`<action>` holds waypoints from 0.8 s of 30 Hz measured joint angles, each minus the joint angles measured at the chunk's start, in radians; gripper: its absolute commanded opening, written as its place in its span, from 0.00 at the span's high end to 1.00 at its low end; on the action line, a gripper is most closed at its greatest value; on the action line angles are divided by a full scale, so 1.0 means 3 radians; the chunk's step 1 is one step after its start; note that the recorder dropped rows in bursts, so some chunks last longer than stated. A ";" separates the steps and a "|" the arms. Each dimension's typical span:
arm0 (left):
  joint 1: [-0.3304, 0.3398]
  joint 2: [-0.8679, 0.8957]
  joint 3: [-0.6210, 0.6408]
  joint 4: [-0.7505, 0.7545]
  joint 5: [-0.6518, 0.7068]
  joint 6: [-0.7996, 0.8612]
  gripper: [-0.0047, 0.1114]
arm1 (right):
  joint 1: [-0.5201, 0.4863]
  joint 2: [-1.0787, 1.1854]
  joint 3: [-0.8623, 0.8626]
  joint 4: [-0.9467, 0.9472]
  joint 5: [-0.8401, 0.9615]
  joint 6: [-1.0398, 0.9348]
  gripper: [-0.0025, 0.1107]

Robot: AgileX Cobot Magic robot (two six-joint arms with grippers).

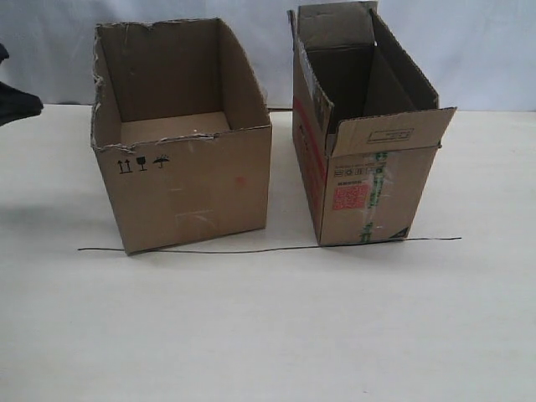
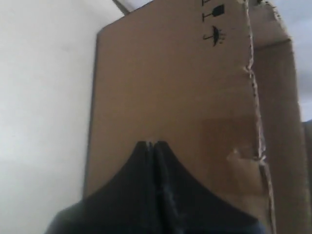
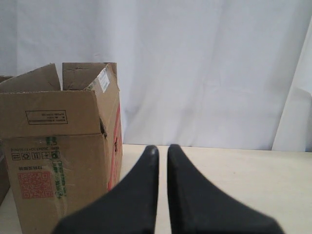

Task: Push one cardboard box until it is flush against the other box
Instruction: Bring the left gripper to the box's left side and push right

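Left pincer (image 2: pixel 151 144): fingers pressed together, empty, facing the cardboard box (image 1: pixel 197 184) wall without contact. Right pincer (image 3: pixel 159 148): parted by a narrow slit, holding nothing. The cardboard box stands on the worktop (image 1: pixel 268 335), apart from the other box (image 1: pixel 368 188).

place: lab test bench | evidence: bare white table (image 1: pixel 251 335), white curtain backdrop (image 3: pixel 219 63), thin black line (image 1: pixel 285 249)

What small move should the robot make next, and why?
Probably drive the shut left gripper into the outer side of the wide, torn-rimmed brown cardboard box, toward the taller red-labelled brown carton; a strip of table separates them.
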 measured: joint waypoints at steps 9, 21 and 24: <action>0.0000 0.1203 -0.1114 -0.0886 0.0993 0.0373 0.96 | 0.0000 0.0000 0.0000 0.0000 0.0000 0.0000 0.93; -0.0279 0.1828 -0.1863 -0.0677 0.1269 0.0065 0.96 | 0.0000 0.0000 0.0000 0.0000 0.0000 0.0000 0.93; -0.0369 0.1848 -0.1873 -0.0659 0.1269 0.0065 0.96 | 0.0000 0.0000 0.0000 0.0000 0.0000 0.0000 0.93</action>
